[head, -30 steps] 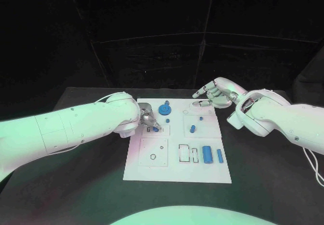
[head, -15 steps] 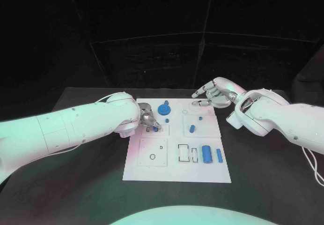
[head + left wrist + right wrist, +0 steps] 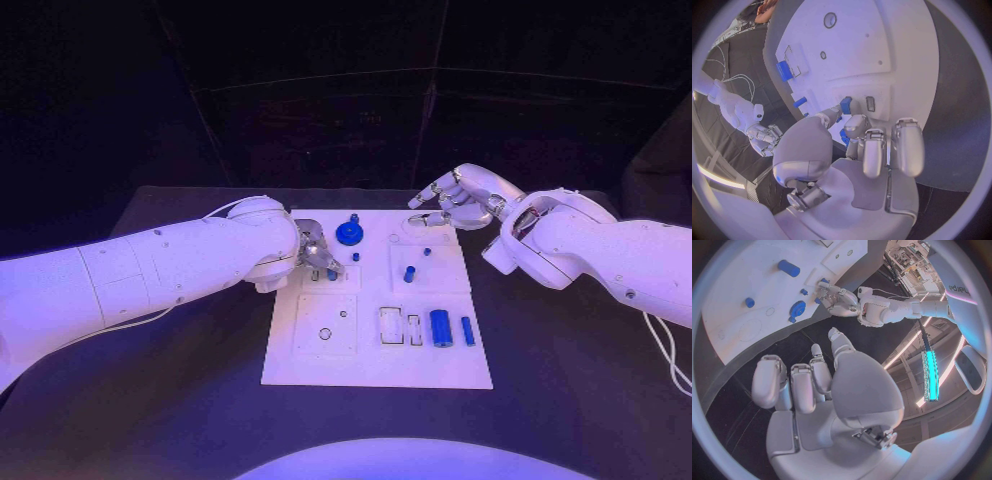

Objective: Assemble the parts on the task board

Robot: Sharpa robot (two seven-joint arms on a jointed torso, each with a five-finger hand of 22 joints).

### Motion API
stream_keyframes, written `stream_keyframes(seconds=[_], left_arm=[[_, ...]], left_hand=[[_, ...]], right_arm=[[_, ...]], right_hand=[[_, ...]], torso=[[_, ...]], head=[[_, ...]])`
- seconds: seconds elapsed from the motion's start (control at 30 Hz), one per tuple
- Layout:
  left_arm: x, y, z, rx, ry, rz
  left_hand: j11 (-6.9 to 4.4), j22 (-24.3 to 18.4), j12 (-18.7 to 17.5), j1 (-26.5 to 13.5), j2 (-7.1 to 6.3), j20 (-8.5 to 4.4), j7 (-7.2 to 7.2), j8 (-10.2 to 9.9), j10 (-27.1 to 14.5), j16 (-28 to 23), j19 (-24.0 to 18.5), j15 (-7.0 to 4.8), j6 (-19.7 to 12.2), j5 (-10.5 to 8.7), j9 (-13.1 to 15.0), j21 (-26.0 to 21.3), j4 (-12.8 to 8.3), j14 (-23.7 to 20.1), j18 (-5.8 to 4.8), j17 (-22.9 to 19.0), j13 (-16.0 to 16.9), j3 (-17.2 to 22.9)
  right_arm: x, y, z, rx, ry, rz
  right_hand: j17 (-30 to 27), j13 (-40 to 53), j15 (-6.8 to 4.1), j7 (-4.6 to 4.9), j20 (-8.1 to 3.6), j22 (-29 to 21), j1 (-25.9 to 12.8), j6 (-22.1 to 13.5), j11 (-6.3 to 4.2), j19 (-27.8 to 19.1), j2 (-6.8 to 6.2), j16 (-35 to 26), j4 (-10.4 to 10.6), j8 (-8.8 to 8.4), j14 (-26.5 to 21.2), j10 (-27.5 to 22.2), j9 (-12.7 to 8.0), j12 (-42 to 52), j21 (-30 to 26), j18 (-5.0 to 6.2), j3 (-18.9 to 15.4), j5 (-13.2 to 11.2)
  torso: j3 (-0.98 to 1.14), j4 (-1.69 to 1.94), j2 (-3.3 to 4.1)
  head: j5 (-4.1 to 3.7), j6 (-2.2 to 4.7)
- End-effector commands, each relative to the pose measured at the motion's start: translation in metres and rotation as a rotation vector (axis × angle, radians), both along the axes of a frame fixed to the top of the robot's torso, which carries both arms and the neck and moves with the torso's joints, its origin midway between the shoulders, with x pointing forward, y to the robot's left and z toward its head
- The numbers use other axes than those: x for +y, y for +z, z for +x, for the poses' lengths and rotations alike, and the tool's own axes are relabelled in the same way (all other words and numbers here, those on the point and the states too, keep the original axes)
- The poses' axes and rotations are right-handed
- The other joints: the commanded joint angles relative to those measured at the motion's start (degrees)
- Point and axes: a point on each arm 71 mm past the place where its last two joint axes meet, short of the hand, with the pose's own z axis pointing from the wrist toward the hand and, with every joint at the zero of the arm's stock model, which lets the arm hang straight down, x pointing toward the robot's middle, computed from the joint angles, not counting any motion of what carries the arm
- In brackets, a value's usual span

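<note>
The small blue part (image 3: 846, 105) is standing in its slot at the left hand (image 3: 317, 256) fingertips, on the task board (image 3: 378, 370); right hand (image 3: 459, 203) is hovering released beyond its far edge.

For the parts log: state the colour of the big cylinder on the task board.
Blue; the big cylinder shows best in the head view.

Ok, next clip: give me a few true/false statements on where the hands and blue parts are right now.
1. The left hand is over the task board, fingers at a small blue part. True.
2. The right hand holds the blue cylinder. False: it holds nothing and is at the board's far right corner; the blue cylinder lies on the board's near right part.
3. A round blue part sits near the board's far edge. True.
4. The board lies on a white table. False: the table is black.
</note>
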Motion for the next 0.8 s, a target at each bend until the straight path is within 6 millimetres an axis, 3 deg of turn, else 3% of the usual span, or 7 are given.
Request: stream_keyframes(seconds=[0.03,0.23,0.3,0.33,0.43,0.6,0.8], left_arm=[[0.001,0.0,0.0,0.009,-0.001,0.013],[0.002,0.001,0.001,-0.001,0.008,0.004],[0.003,0.001,0.001,-0.007,0.013,-0.001],[0.004,0.001,0.001,-0.01,0.015,-0.004],[0.007,0.003,0.0,-0.019,0.021,-0.011],[0.011,0.013,0.001,-0.038,0.029,-0.03],[0.017,0.041,0.008,-0.03,0.01,-0.042]], left_hand=[[-0.06,0.36,0.38,-1.34,-0.19,-0.37,0.14,0.38,0.5,0.18,1.47,-0.24,0.59,-0.4,0.1,0.45,0.7,6.06,-0.49,15.09,0.16,-1.34],[-0.16,0.82,0.65,-4.33,-1.64,-0.43,-0.02,0.51,0.81,0.18,1.57,-0.29,0.97,-1.0,0.15,0.69,3.23,6.06,-0.55,15.09,0.43,-7.7],[-0.3,1.02,0.73,-4.7,-1.7,-0.5,-0.07,0.49,0.9,0.18,1.61,-0.4,1.0,-4.76,0.14,0.77,4.41,6.06,-0.58,15.09,0.52,-10.84],[-0.26,1.03,0.76,-5.01,-2.13,-0.55,-0.11,0.48,0.92,0.18,1.61,-0.42,0.99,-5.37,0.14,0.77,4.78,6.06,-0.58,15.09,0.56,-11.87],[-0.4,1.09,0.77,-5.17,-2.49,-0.74,-0.25,0.48,0.95,0.18,1.59,-0.54,1.02,-5.52,0.18,0.75,6.26,6.06,-0.57,15.09,0.6,-15.38],[-0.47,0.42,0.44,-3.87,-2.05,-0.86,-0.28,0.43,0.71,0.18,1.34,-0.65,0.86,-5.54,0.22,0.24,7.11,6.06,-0.43,15.09,0.22,-17.98],[0.14,-3.15,-3.18,0.0,-0.9,-0.66,0.49,-0.6,-2.21,0.18,0.04,-0.28,-1.33,-5.45,-0.05,-2.41,6.87,6.06,0.28,15.09,-4.44,-20.48]], right_arm=[[0.001,0.001,0.0,-0.001,0.01,0.004],[0.001,0.001,0.0,-0.002,0.009,0.004],[0.001,0.001,0.0,-0.002,0.008,0.004],[0.001,0.001,0.0,-0.002,0.008,0.004],[0.0,0.001,0.0,0.0,0.006,0.005],[0.0,0.001,0.001,0.001,0.004,0.006],[-0.002,0.001,0.001,0.001,0.001,0.005]], right_hand=[[1.05,1.95,-0.29,0.07,-0.07,-0.12,-0.49,0.33,0.01,-0.11,0.35,-0.34,0.01,0.3,2.97,-0.28,0.03,-0.24,-0.33,0.96,-0.47,0.22],[1.02,1.91,-0.3,0.05,-0.09,-0.17,-0.88,0.3,0.0,-0.09,0.31,-0.4,0.24,0.31,2.98,-0.27,0.02,-0.26,-0.39,0.96,-0.82,0.18],[1.06,1.9,-0.31,0.04,-0.09,-0.2,-1.05,0.28,-0.01,-0.08,0.29,-0.4,0.35,0.32,3.0,-0.26,0.01,-0.27,-0.42,0.97,-1.0,0.08],[1.06,1.89,-0.32,0.03,-0.1,-0.22,-1.23,0.27,-0.01,-0.07,0.3,-0.42,0.48,0.33,3.01,-0.25,0.01,-0.26,-0.45,0.97,-1.18,-0.13],[1.18,1.92,-0.33,-0.01,-0.12,-0.19,-2.01,0.22,-0.04,0.04,0.42,-0.43,1.09,0.39,3.08,-0.15,0.0,-0.16,-0.5,0.95,-2.08,-1.74],[1.21,1.92,-0.34,-0.03,-0.13,-0.23,-2.12,0.21,-0.04,0.05,0.45,-0.44,1.2,0.41,3.09,-0.14,0.01,-0.15,-0.53,0.96,-2.3,-2.02],[1.18,1.93,-0.34,-0.03,-0.13,-0.26,-2.16,0.21,-0.03,0.04,0.47,-0.46,1.24,0.41,3.09,-0.13,0.0,-0.13,-0.55,0.96,-2.37,-2.09]], torso=[[0.02,0.07,-0.01],[-0.07,0.09,-0.03],[-0.07,0.1,-0.03],[-0.08,0.1,-0.03],[-0.01,0.07,-0.04],[-0.02,0.04,0.0],[-0.02,0.07,-0.04]], head=[[-0.02,-0.02],[-0.07,-0.01],[-0.09,0.02],[-0.09,0.02],[-0.08,0.03],[-0.09,0.09],[-0.22,0.15]])
